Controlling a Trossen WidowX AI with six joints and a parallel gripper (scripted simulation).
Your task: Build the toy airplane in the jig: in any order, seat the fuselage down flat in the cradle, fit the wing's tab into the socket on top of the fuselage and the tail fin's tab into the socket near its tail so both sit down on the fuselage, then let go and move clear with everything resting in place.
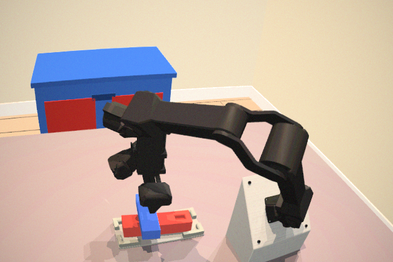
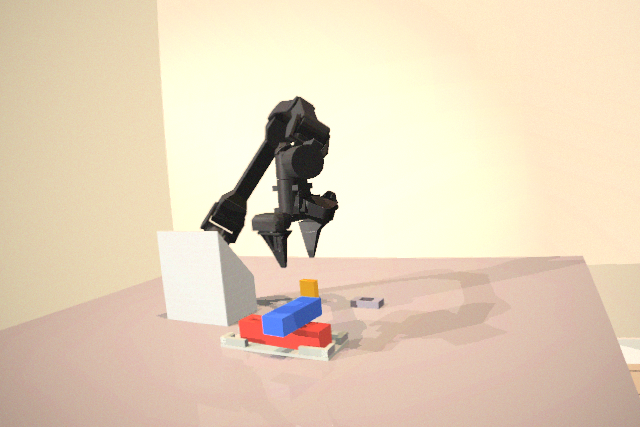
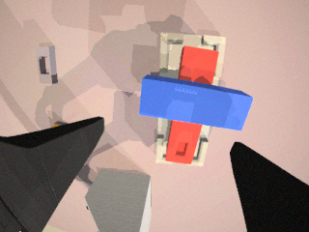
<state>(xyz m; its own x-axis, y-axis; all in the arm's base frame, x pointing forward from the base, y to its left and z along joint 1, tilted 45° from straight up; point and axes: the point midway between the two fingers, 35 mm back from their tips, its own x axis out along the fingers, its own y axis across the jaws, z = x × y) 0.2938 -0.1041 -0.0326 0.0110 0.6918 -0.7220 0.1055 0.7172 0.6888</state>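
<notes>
The red fuselage (image 1: 171,226) (image 2: 316,333) (image 3: 197,63) lies lengthwise in the pale cradle (image 1: 197,230) (image 2: 234,342) (image 3: 165,44); whether it is fully down is hard to tell. The blue wing (image 1: 148,223) (image 2: 292,316) (image 3: 193,105) lies across the fuselage; its tab is hidden underneath. The tail socket shows empty. The orange tail fin (image 2: 308,288) stands upright beyond the cradle in the exterior view; in the wrist view a finger mostly hides it. My gripper (image 2: 297,261) (image 3: 168,135) is open and empty, pointing down above the wing, touching nothing.
A small grey slotted block (image 2: 375,302) (image 3: 52,60) lies on the table beyond the cradle. The pale wedge-shaped arm base (image 1: 245,218) (image 2: 193,277) (image 3: 121,198) stands beside the cradle, near its tail-socket end. A blue cabinet (image 1: 98,64) stands behind the table.
</notes>
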